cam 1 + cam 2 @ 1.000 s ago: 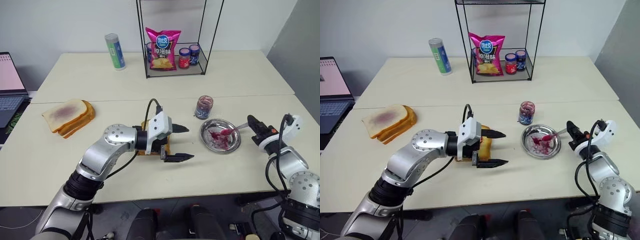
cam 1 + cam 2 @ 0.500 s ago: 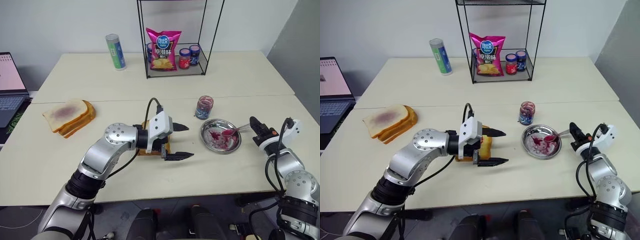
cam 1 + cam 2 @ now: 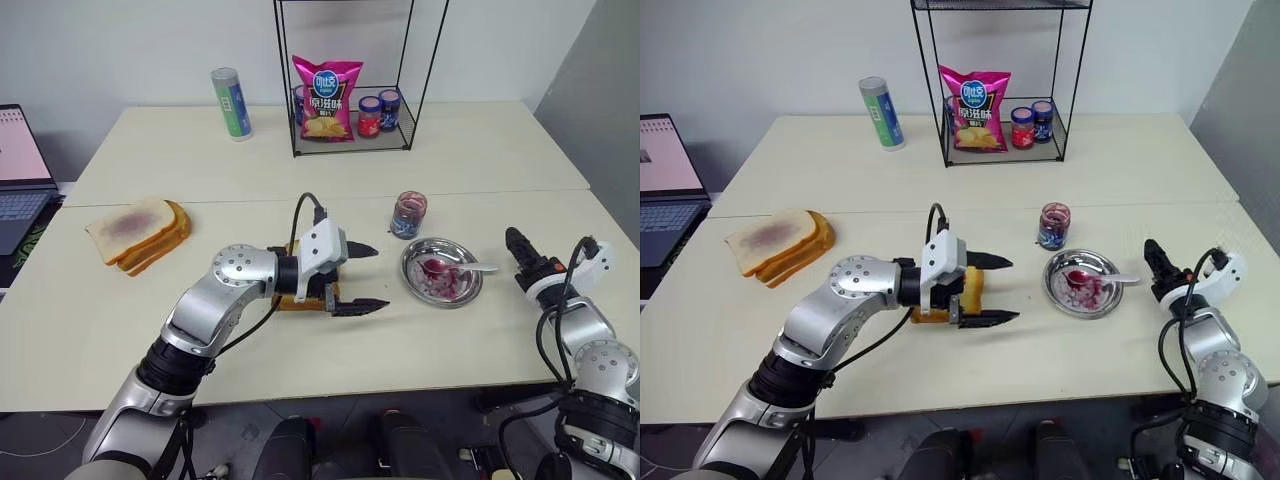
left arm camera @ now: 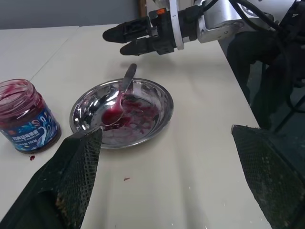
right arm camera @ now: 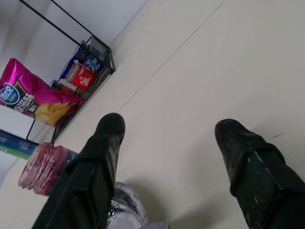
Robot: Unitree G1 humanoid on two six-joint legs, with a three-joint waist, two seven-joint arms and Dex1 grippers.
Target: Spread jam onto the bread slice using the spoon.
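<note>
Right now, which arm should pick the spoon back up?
Right. The right gripper is open just beyond the spoon handle at the dish; the left gripper straddles the bread slice.

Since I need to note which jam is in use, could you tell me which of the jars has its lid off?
The open jar beside the metal dish is lidless, its glass smeared with jam. The two jars on the wire shelf have lids.

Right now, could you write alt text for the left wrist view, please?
A spoon smeared with jam lies in a metal dish on a table, an open jam jar beside it. The right gripper hovers beyond, empty.
</note>
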